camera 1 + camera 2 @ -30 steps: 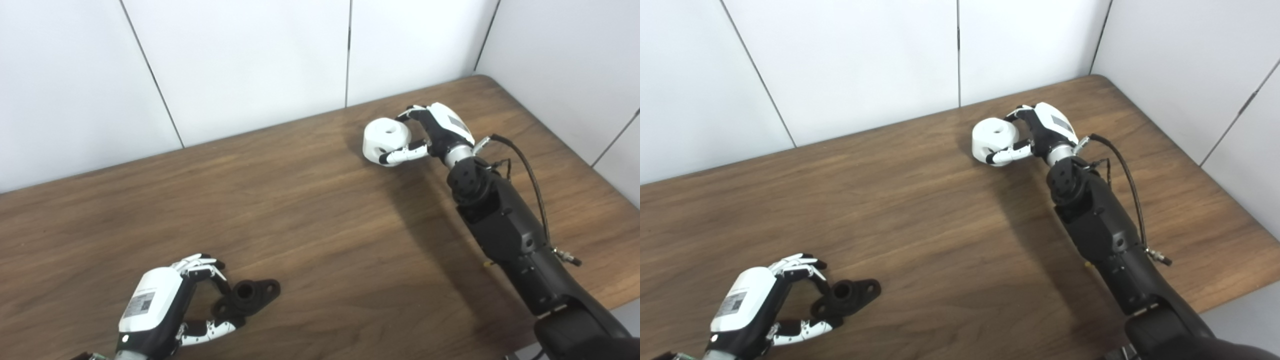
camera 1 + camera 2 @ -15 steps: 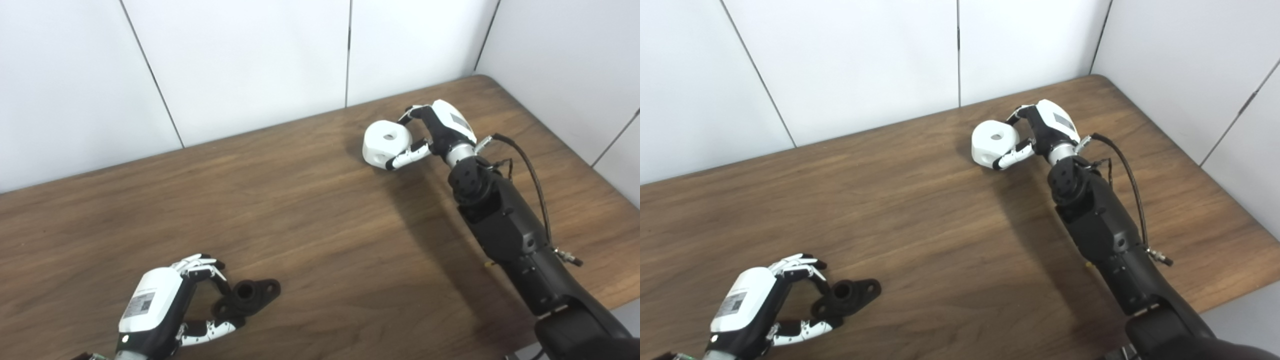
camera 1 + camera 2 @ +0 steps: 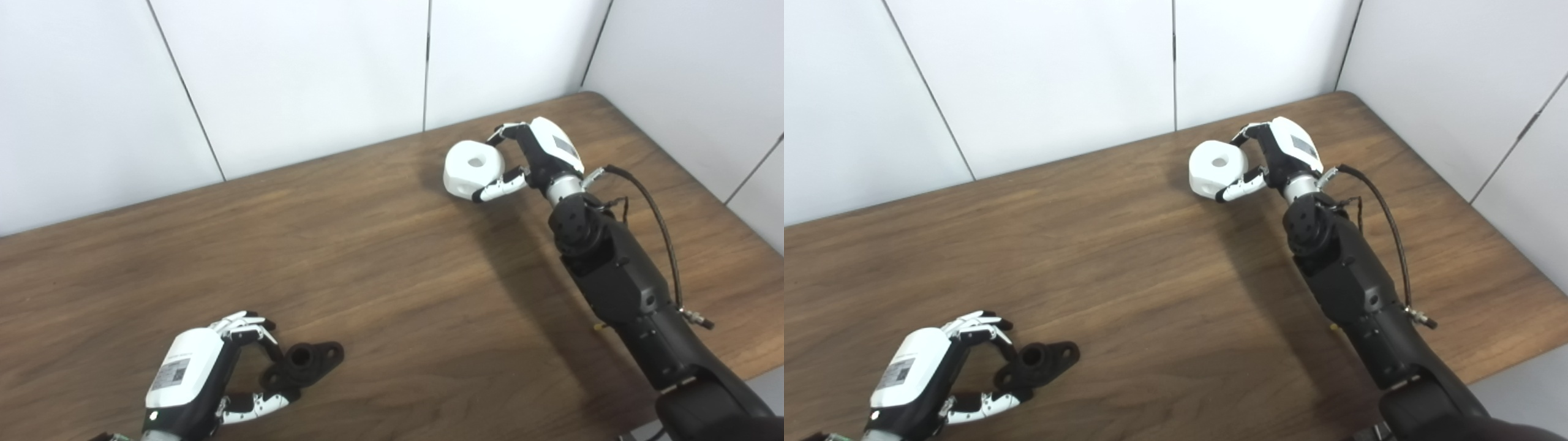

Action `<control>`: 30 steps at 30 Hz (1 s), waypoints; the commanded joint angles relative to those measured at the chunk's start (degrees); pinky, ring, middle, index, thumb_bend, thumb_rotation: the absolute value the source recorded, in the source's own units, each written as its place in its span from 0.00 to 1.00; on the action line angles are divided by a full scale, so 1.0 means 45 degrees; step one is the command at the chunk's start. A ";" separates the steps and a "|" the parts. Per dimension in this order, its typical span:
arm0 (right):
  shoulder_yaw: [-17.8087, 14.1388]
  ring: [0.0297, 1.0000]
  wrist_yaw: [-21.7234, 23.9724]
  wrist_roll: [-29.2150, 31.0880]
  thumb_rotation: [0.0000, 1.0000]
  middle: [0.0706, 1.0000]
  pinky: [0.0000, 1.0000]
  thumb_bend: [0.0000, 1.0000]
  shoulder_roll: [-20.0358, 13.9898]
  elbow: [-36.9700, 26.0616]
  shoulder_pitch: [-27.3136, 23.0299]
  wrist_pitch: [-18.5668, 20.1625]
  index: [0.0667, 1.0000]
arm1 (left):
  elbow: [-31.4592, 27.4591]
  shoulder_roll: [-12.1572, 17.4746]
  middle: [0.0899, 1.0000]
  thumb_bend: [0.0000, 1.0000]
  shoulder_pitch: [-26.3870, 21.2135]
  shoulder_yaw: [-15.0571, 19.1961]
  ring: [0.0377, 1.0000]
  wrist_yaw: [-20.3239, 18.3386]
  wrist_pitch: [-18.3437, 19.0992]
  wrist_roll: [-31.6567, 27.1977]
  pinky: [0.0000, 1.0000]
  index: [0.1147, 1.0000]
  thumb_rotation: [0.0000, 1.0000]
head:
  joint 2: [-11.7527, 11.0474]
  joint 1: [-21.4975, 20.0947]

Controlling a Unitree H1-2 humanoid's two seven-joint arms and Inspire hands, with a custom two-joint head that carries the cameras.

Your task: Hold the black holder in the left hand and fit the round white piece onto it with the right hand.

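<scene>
The black holder [image 3: 306, 362] lies flat on the wooden table [image 3: 392, 288] near the front left, a short tube with two eared holes. My left hand [image 3: 208, 373] rests around its left end, fingers curled over one ear and thumb beneath; it is closed on the holder. The round white piece [image 3: 470, 170], a drum with a centre hole, is at the back right, lifted a little off the table. My right hand [image 3: 534, 160] is shut on it from the right, fingers behind and thumb in front.
White wall panels [image 3: 294, 79] stand close behind the table and along its right side. The table's right edge [image 3: 753, 245] runs near my right forearm [image 3: 618, 275]. Bare wood lies between the two hands.
My right hand has raised the white piece slightly and tilted it so its hole faces more upward. The left hand and the holder have stayed put.
</scene>
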 commanded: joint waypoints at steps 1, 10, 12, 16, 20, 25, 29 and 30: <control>-0.0134 0.93 -0.0377 -0.0095 0.14 0.83 0.92 0.52 -0.0192 -0.0339 -0.0273 -0.0432 0.45 | 0.0390 0.0204 0.74 0.52 0.0599 -0.0158 0.85 -0.0851 0.0657 0.0183 0.80 0.42 0.05 | 0.0016 0.0031; 0.0084 0.92 0.0305 -0.0106 0.14 0.83 0.91 0.52 -0.0398 -0.1718 0.0302 -0.0277 0.45 | 0.0129 0.0004 0.74 0.52 0.0657 -0.0215 0.85 -0.1005 0.0905 0.0179 0.80 0.42 0.05 | 0.0189 0.0884; 0.0157 0.93 0.0654 -0.0089 0.14 0.83 0.93 0.52 -0.0500 -0.2160 0.0442 -0.0156 0.45 | 0.0042 -0.0043 0.74 0.52 0.0659 -0.0267 0.85 -0.1066 0.1008 0.0252 0.81 0.42 0.05 | 0.0242 0.1114; 0.0345 0.92 0.1618 -0.0038 0.14 0.83 0.93 0.52 -0.0742 -0.3353 0.0794 -0.0040 0.45 | 0.0026 -0.0189 0.74 0.52 0.0605 -0.0417 0.86 -0.1138 0.1190 0.0514 0.81 0.42 0.05 | 0.0333 0.1680; 0.0461 0.91 0.2351 -0.0112 0.14 0.83 0.92 0.52 -0.0784 -0.4161 0.0995 0.0280 0.45 | 0.0052 -0.0325 0.74 0.52 0.0580 -0.0492 0.85 -0.1146 0.1195 0.0711 0.80 0.42 0.05 | 0.0422 0.2143; 0.0734 0.91 0.3211 -0.0130 0.14 0.83 0.90 0.52 -0.0685 -0.5253 0.1121 0.0626 0.45 | -0.0075 -0.0551 0.74 0.52 0.0558 -0.0571 0.85 -0.1358 0.1465 0.0963 0.81 0.42 0.05 | 0.0558 0.2776; 0.0926 0.91 0.4000 0.0005 0.14 0.84 0.90 0.52 -0.0568 -0.6127 0.1132 0.0863 0.45 | -0.0107 -0.0713 0.74 0.52 0.0501 -0.0682 0.86 -0.1411 0.1654 0.1140 0.81 0.42 0.05 | 0.0647 0.3171; 0.0961 0.91 0.4226 -0.0009 0.14 0.84 0.90 0.52 -0.0530 -0.6322 0.1128 0.0896 0.45 | -0.0100 -0.0749 0.74 0.52 0.0477 -0.0721 0.86 -0.1431 0.1697 0.1200 0.81 0.42 0.05 | 0.0689 0.3304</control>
